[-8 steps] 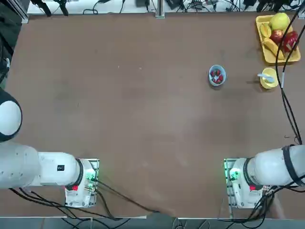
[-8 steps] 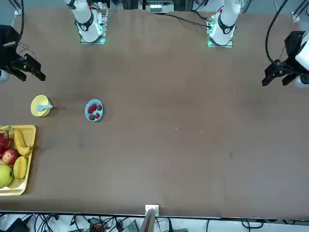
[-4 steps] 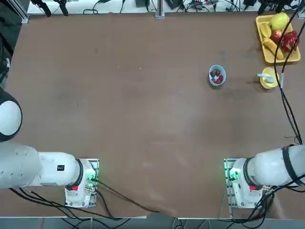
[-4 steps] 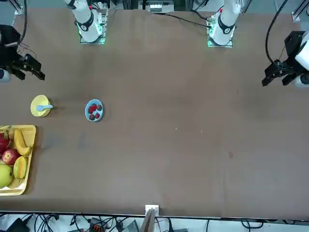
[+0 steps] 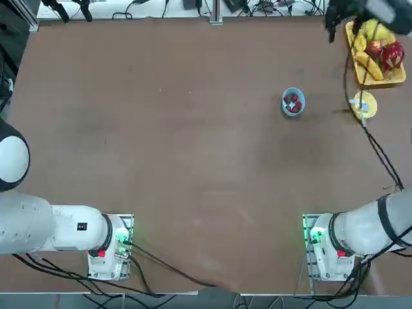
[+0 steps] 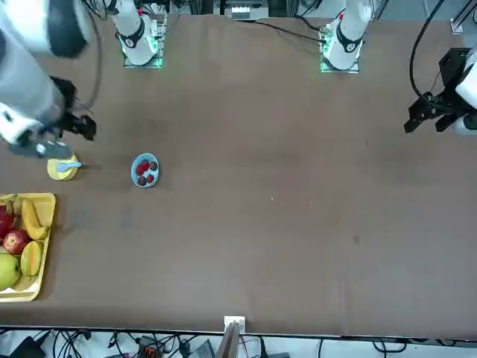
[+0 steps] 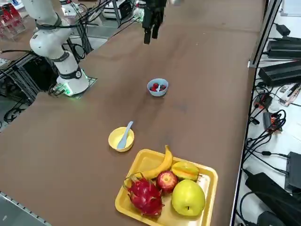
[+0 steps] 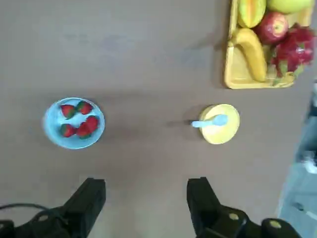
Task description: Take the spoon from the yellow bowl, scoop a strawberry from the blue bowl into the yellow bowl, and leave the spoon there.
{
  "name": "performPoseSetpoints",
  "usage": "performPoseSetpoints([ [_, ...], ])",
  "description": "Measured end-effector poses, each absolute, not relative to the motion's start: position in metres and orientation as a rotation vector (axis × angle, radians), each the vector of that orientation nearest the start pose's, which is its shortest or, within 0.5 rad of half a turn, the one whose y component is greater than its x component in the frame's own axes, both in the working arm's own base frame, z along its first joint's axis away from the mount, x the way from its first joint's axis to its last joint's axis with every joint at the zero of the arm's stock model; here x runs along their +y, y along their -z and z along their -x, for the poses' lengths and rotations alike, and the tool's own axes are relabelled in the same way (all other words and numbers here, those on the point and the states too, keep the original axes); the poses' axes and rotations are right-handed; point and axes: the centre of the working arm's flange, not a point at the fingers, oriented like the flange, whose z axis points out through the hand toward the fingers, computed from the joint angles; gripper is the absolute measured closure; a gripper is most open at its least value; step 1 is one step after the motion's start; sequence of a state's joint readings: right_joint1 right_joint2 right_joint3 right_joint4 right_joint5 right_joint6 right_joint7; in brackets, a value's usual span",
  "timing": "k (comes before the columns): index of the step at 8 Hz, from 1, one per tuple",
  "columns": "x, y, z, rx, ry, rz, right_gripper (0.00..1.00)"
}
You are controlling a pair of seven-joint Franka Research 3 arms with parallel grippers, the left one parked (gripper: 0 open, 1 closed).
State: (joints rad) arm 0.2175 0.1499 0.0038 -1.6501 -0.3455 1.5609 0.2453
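Right gripper (image 8: 146, 198), fingers spread apart and empty, hangs high above the table; spoon (image 8: 210, 121) rests across yellow bowl (image 8: 220, 124), beside blue bowl (image 8: 73, 123), both well below.

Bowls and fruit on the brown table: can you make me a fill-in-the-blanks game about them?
1. The small pale plastic spoon lies in the small round ______ bowl.
2. The small round light-blue bowl holds ______ red strawberries.
3. The long yellow fruit in the rectangular yellow fruit tray is a ______.
4. The right gripper, up in the air, has its fingers ______ and holds nothing.

Missing words: yellow; five; banana; open
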Motion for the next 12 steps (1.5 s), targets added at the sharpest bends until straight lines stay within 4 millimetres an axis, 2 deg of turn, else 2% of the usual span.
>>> performPoseSetpoints([
  [2, 0.116, -0.442, -0.579, -0.053, -0.302, 3.717, 0.00],
  [3, 0.118, -0.409, -0.578, -0.027, -0.268, 3.798, 0.00],
  [6, 0.100, -0.316, -0.563, -0.026, -0.178, 4.024, 0.00],
  [10, 0.075, -0.215, -0.541, -0.180, 0.013, 4.303, 0.00],
  [12, 0.060, -0.169, -0.531, -0.241, 0.051, 4.375, 0.00],
])
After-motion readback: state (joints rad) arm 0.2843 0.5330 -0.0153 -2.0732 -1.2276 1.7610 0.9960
